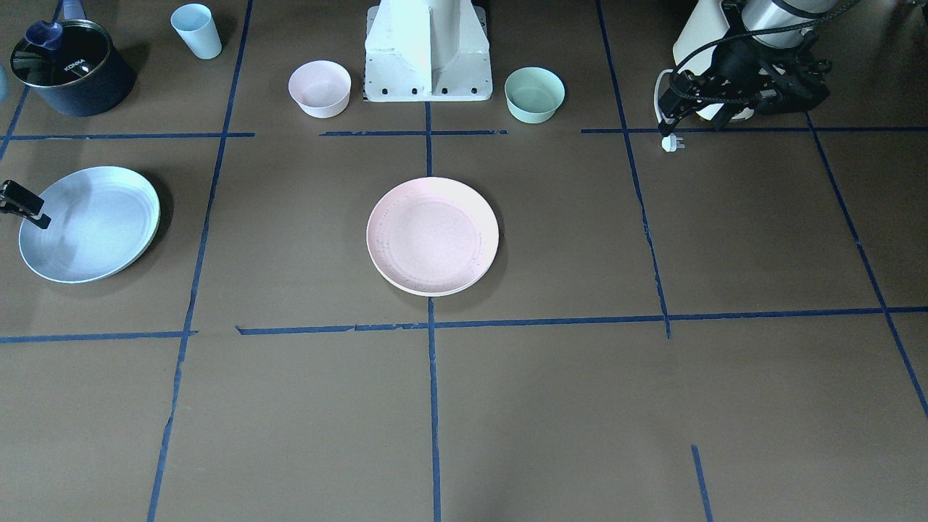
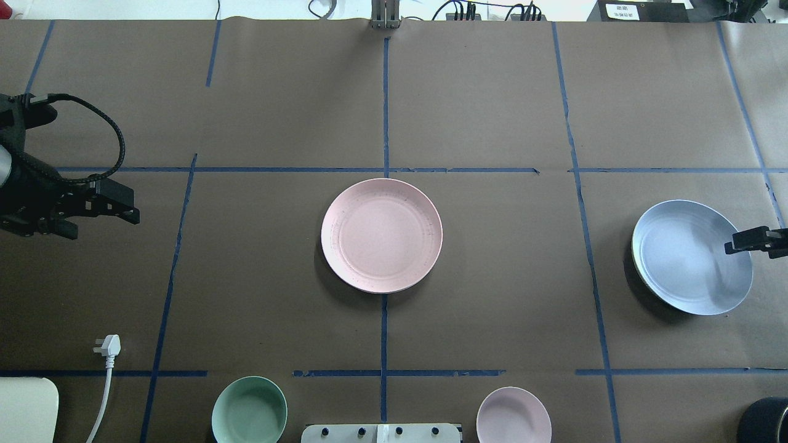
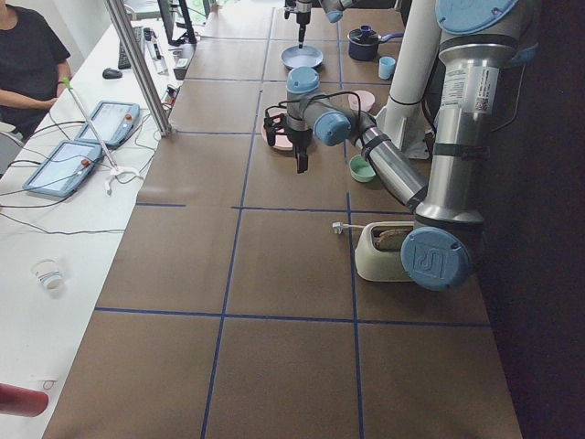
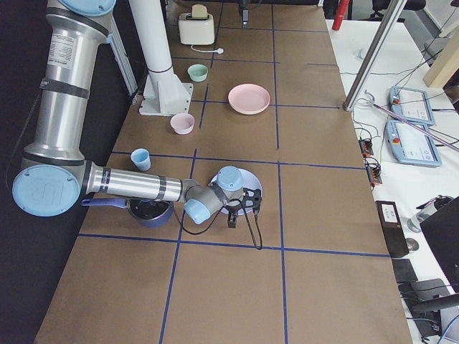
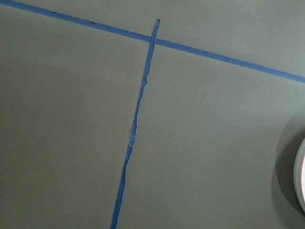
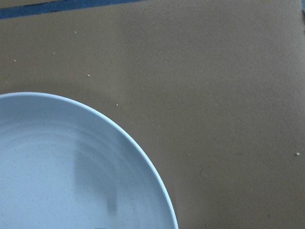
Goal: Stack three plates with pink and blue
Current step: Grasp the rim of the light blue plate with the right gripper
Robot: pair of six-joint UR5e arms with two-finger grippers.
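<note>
The pale pink plate (image 1: pixel 433 235) (image 2: pixel 381 235) lies flat at the table's centre. The pale blue plate (image 1: pixel 88 223) (image 2: pixel 691 256) lies on the robot's right. It fills the lower left of the right wrist view (image 6: pixel 71 167). A pale rim (image 2: pixel 635 261) shows under its edge, apparently the cream plate, otherwise hidden. My right gripper (image 2: pixel 732 247) (image 1: pixel 40 217) hovers over the blue plate's outer rim; its jaws look apart in the exterior right view. My left gripper (image 2: pixel 132 215) (image 1: pixel 663 123) hangs over bare table far left of the pink plate. It is open.
A small pink bowl (image 1: pixel 320 88) and a mint-green bowl (image 1: pixel 534 94) flank the robot base (image 1: pixel 428 51). A blue cup (image 1: pixel 196 30) and a dark pot (image 1: pixel 71 69) stand near the blue plate. A white plug (image 2: pixel 109 346) lies by the toaster (image 2: pixel 24 409).
</note>
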